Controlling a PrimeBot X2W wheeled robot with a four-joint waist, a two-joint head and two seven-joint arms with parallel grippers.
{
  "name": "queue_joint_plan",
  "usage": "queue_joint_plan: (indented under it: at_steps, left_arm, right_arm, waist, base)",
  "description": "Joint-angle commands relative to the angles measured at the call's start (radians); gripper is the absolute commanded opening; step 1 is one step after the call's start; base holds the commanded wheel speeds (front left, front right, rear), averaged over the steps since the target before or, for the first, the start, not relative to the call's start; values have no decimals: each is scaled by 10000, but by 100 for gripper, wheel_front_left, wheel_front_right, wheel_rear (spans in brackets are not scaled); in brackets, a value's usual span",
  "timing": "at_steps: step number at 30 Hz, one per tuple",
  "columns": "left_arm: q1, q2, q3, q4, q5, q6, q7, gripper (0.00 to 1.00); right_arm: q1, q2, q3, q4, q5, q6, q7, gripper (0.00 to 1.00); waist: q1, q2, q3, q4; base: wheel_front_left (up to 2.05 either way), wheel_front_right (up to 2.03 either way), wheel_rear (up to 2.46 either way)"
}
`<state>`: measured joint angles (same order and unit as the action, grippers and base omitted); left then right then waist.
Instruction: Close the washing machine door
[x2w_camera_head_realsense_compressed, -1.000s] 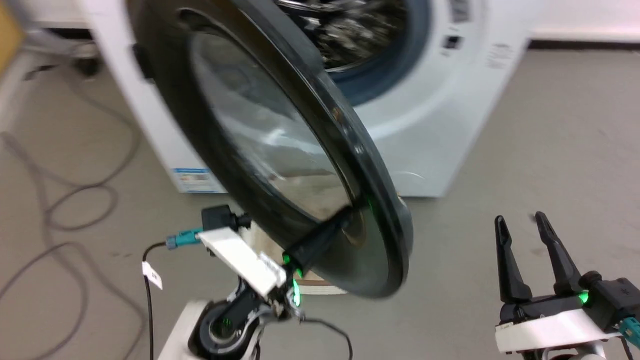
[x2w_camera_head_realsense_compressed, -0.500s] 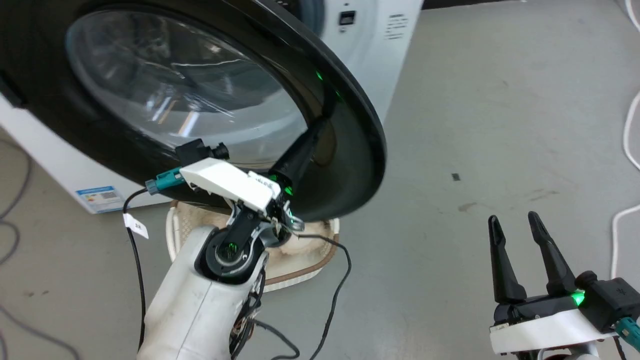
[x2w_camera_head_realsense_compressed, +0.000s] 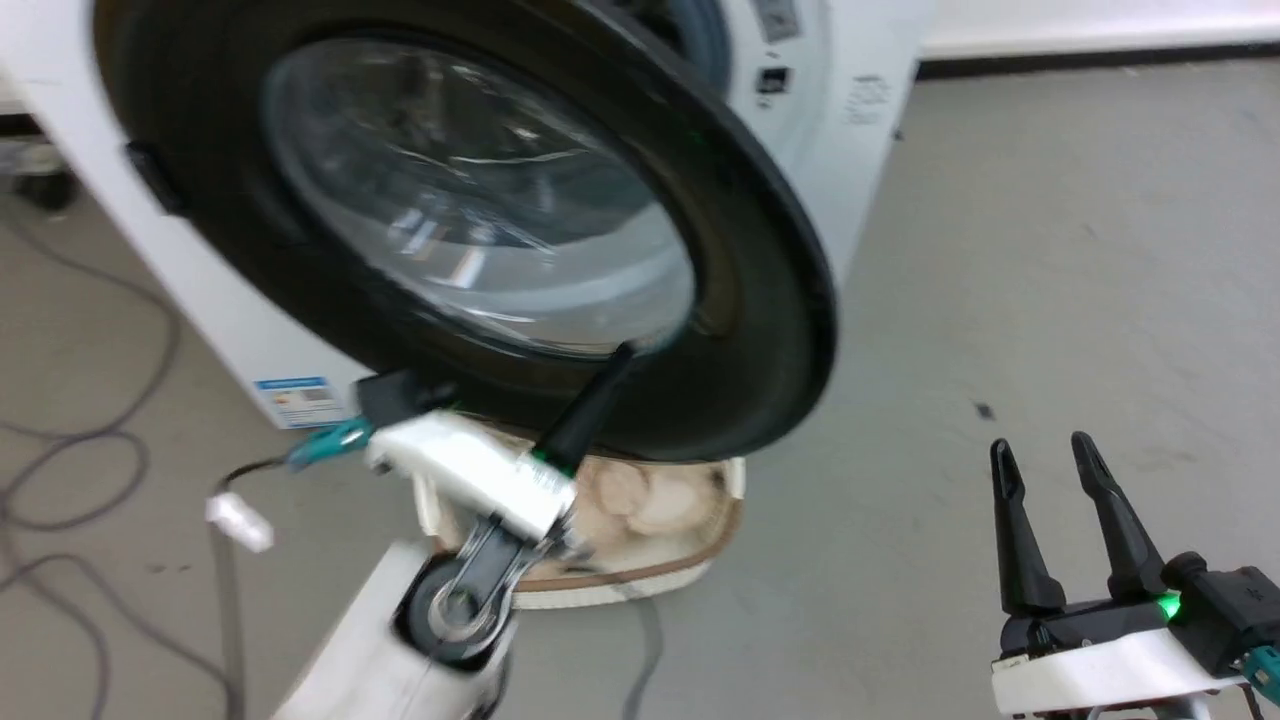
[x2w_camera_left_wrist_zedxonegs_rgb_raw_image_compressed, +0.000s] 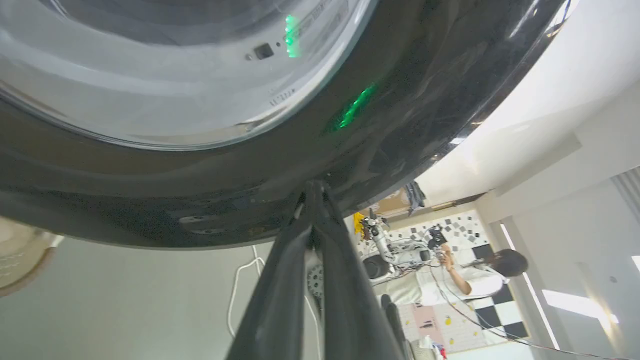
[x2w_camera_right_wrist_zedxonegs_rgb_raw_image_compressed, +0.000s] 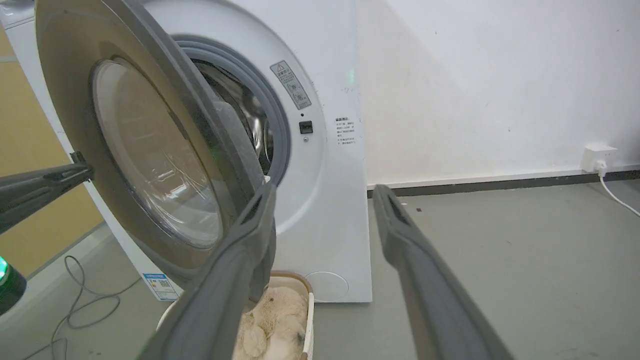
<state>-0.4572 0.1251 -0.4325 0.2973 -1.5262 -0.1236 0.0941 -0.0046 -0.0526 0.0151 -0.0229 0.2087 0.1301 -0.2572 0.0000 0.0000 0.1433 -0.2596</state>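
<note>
We are partway through the swing, by our reckoning. The washing machine door (x2w_camera_head_realsense_compressed: 470, 200) stands at an angle to the front of the washing machine (x2w_camera_head_realsense_compressed: 860, 130), its right edge well out from the round opening. In the right wrist view the gap shows the grey seal and the steel drum behind it.

Our left gripper (x2w_camera_head_realsense_compressed: 620, 358) has its fingers pressed together with nothing between them, and the tips are drawing back from the outer face of the door's black rim, just below the glass. Our right gripper (x2w_camera_head_realsense_compressed: 1045, 450) hangs over the floor, well apart from the door, with its fingers spread and empty.

A white basket (x2w_camera_head_realsense_compressed: 610, 596) with a pale plush toy in it sits on the floor beneath the door's lower edge, close against the machine.

What is left, as we judge it, is the rest of the push: the door has to come flush with the front and latch. Whether the door's sweep clears the basket we cannot tell.
</note>
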Motion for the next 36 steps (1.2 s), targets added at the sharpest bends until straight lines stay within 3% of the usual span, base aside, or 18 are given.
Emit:
queue_joint_plan:
  at_steps: [1,6,11,14,17,18,19,20,28,34,35,36]
  left_arm:
    - [251,319,-55,-200,418,-63,-267,0]
    - [1024,1706,-436,-613,3328,23,-2240,0]
    - [1414,2956,-514,-938,6606,1140,-3453,0]
    - [1883,2972,163,-1399,7732,1851,-3546,0]
    - [2594,2714,996,-2153,8821,2280,-3553,0]
    - [2873,2604,1185,-2329,9077,2325,-3554,19]
    - [3138,2557,1255,-2441,9368,2321,-3554,87]
    - [3372,2519,1284,-2506,9636,2314,-3555,100]
    - [4632,2167,996,-2785,11579,2508,-3557,100]
    - [5051,1676,1132,-2882,12170,2560,-3557,100]
    - [5114,1578,1208,-2908,12309,2507,-3557,100]
    - [5134,1540,1236,-2899,12376,2478,-3557,100]
  right_arm:
    - [106,24,-26,-53,-80,6,-45,100]
    - [328,24,-104,36,-260,6,-45,100]
    - [502,24,-158,44,-324,6,-45,100]
    - [564,24,-194,76,-349,6,-45,100]
    - [588,24,-171,85,-383,6,-45,100]
    - [598,24,-168,88,-392,6,-45,100]
    - [610,24,-163,95,-402,6,-45,100]
    - [624,24,-161,104,-406,6,-45,100]
    - [733,24,-85,332,-518,6,-27,100]
    - [778,24,-21,462,-603,6,11,100]
    - [807,10,82,495,-579,6,85,38]
    - [806,-30,162,480,-575,6,88,0]
  waist:
    - [0,0,-357,485]
    - [0,0,-907,1299]
    - [0,0,-1233,2045]
    - [0,0,-1369,2431]
    - [0,0,-1434,2695]
    - [0,0,-1451,2772]
    - [0,0,-1466,2836]
    - [0,0,-1484,2894]
    - [0,0,-1588,3176]
    - [0,0,-1568,3284]
    - [0,0,-1533,3344]
    - [0,0,-1505,3378]
  base:
    - [0,0,0]
    - [0,0,0]
    - [0,0,0]
    - [0,0,0]
    - [0,0,0]
    - [0,0,0]
    - [0,0,0]
    - [0,0,0]
    - [0,0,0]
    - [0,0,0]
    - [0,0,0]
    - [0,0,0]
